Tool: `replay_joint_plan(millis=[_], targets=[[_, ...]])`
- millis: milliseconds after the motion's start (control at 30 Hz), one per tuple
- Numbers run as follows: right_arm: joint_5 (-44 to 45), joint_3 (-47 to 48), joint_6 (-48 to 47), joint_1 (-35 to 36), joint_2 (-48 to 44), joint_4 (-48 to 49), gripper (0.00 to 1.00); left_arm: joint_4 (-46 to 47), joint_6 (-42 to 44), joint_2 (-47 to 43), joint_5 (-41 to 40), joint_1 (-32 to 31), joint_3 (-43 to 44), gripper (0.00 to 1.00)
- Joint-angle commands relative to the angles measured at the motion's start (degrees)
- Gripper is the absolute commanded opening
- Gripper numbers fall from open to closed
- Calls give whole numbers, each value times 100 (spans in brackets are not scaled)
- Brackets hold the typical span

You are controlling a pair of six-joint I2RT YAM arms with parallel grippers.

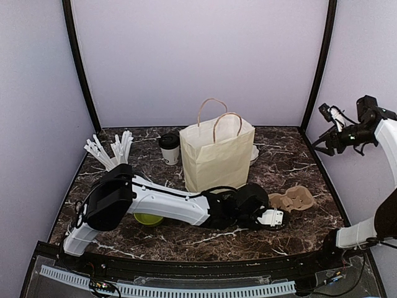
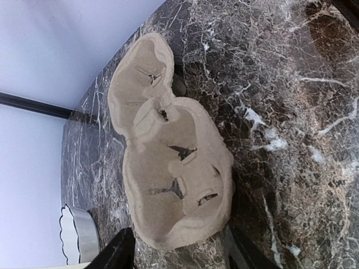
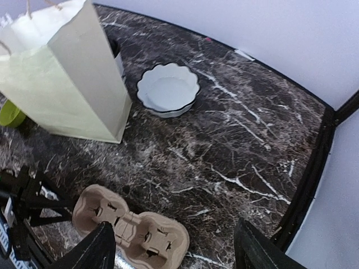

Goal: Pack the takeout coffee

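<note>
Takeout coffee cup [image 1: 169, 149]: white paper, black lid, upright on the surface just left of the paper bag [image 1: 217, 155], toward the back. Only one cup seen; a second shows in no view. Likely thin-walled, giving under a hard squeeze and sloshing if full. Best taken mid-wall below the lid and kept upright. Bag stands upright, handles up, inside not visible. Pulp two-cup carrier [image 2: 168, 168] lies flat, front right of the bag, both wells empty. Probably light and apt to skid if nudged. Left tool [image 2: 179, 238]: fingers spread either side of the carrier's near end; contact unclear. Right tool [image 3: 175, 224]: raised high at right, spread, holding nothing. Scalloped white dish [image 3: 167, 89] behind the bag, empty. Lime-green bowl [image 1: 149, 219] under the left arm, contents hidden.
</note>
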Motion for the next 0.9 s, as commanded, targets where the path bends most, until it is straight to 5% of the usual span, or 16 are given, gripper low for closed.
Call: replay_joint_plan(millis=[0, 367, 867], targets=[[507, -468, -1165, 600, -150, -677, 73, -412, -343, -881, 325, -47, 43, 58], [2621, -1675, -2484, 2644, -266, -225, 73, -1126, -2192, -2908, 2026, -101, -1003, 59], [3629, -2130, -2922, 3759, 847, 615, 60, -901, -3301, -3899, 1730, -104, -2321, 60]])
